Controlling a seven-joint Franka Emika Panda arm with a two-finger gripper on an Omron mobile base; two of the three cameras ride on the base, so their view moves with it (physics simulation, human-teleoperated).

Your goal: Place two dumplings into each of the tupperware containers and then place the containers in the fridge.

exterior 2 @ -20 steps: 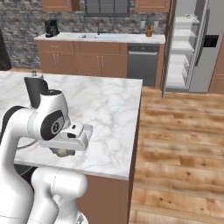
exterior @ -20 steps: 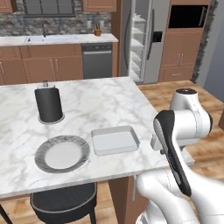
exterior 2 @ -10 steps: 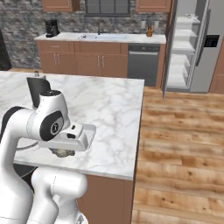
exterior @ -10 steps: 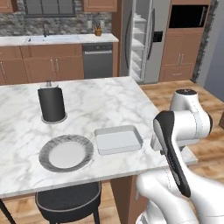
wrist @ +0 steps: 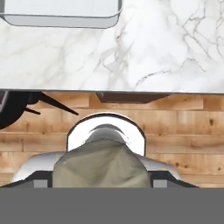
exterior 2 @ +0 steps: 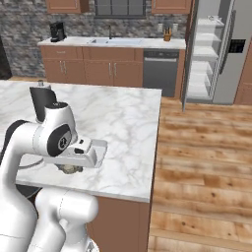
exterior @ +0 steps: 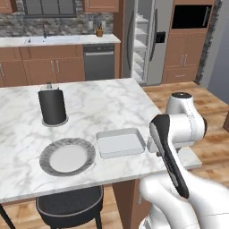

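A white robot arm's gripper [wrist: 101, 181] grasps 1 beige dumpling [wrist: 100, 166] just past the front edge of a marble island [exterior: 107, 107]. 1 pale tupperware container [exterior: 120, 142] sits near that front edge, beside a round grey plate [exterior: 67, 156]. The fridge [exterior 2: 216, 49] stands open beyond the island's far corner.

In the hand view the container [wrist: 61, 13] is cut off by the top edge, so only its near wall and rim show. A tan lump [wrist: 99, 165] sits between the fingers, its lower part lost behind the bottom band; whether it is a dumpling cannot be told. In the right base view the gripper [exterior 2: 71, 168] is plainly visible below the arm's wrist.
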